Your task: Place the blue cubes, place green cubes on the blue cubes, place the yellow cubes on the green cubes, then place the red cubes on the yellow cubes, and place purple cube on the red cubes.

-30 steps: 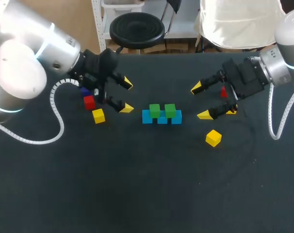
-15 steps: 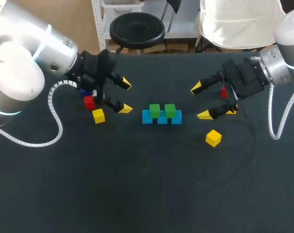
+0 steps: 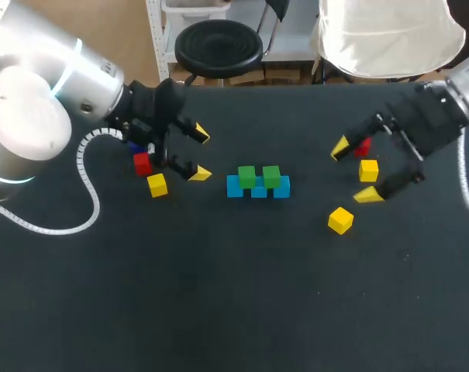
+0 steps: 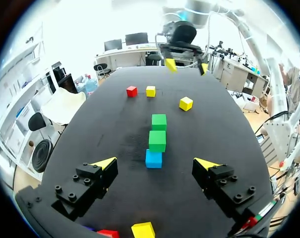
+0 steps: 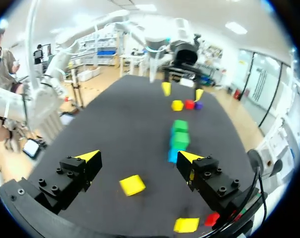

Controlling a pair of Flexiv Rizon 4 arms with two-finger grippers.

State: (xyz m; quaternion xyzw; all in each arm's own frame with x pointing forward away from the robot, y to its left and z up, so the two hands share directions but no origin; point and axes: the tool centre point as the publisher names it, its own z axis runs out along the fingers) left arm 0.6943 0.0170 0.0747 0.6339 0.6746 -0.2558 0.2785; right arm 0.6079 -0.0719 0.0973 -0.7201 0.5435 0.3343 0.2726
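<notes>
The row of small blue cubes sat in the middle of the black table in the head view, with two small green cubes on top and no yellow tier yet. Our right gripper stood wide open and empty over a small yellow cube, with a small red cube just beside it. Our left gripper, also wide and empty, hung near the stack.

In the left wrist view, the blue and green cubes lay just ahead of the spread tips.

In the right wrist view, a second yellow cube lay ahead of the open fingers.

We judged that a careless close could catch the red neighbour, and that a skewed release could shove the greens off.
</notes>
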